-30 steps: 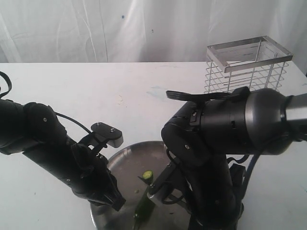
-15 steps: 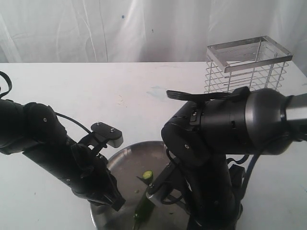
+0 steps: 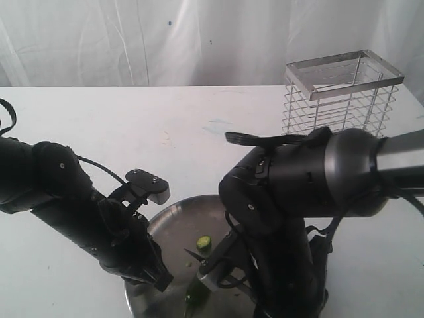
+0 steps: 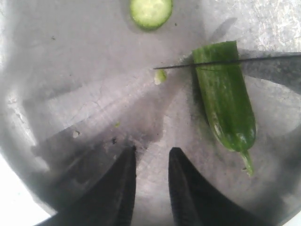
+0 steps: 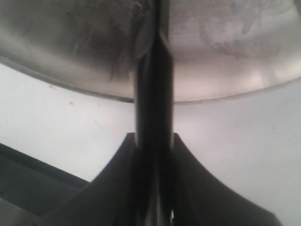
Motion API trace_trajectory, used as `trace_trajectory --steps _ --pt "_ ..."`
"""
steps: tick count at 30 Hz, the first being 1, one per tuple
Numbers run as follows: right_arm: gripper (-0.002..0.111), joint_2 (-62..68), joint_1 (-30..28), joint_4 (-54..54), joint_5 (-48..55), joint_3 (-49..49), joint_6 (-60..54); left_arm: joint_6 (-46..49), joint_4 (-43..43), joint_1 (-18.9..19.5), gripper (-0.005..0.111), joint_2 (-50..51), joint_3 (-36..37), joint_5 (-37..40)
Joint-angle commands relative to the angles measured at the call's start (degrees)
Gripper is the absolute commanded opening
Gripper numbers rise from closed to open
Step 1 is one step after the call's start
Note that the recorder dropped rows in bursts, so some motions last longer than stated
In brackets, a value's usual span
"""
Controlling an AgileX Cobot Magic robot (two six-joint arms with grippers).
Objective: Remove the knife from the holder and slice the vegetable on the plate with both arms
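Right gripper (image 5: 153,188) clamps the knife (image 4: 225,61) across the vegetable (image 4: 225,99) on the plate (image 4: 70,84) — poised to slice; left gripper (image 4: 151,188), slightly parted, hovers nearby.

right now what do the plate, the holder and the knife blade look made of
Plate: seemingly brushed steel, dull grey with fine scratches and soft reflections. Holder: thin shiny metal wire with a flat steel-looking rim. Knife: thin dark blade, probably metal; it shows only edge-on across the vegetable.

Plate (image 3: 173,222) cut off at the bottom edge and partly hidden behind both arms. Knife (image 4: 225,62) handle out of sight past the picture's side. Right pincer (image 5: 153,155) close up, blurry and dark.
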Motion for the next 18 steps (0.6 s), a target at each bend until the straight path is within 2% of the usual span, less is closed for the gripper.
trace_trajectory --steps 1,11,18 --pt "0.0 2.0 -0.1 0.0 -0.2 0.2 -0.5 -0.3 -0.3 -0.3 0.031 -0.5 0.5 0.9" --pt "0.0 2.3 -0.1 -0.7 -0.4 0.2 -0.5 -0.8 -0.9 -0.3 0.031 -1.0 0.5 -0.4" --pt "0.0 2.3 -0.1 -0.7 -0.4 0.2 -0.5 -0.8 -0.9 -0.3 0.031 -6.6 0.5 -2.0"
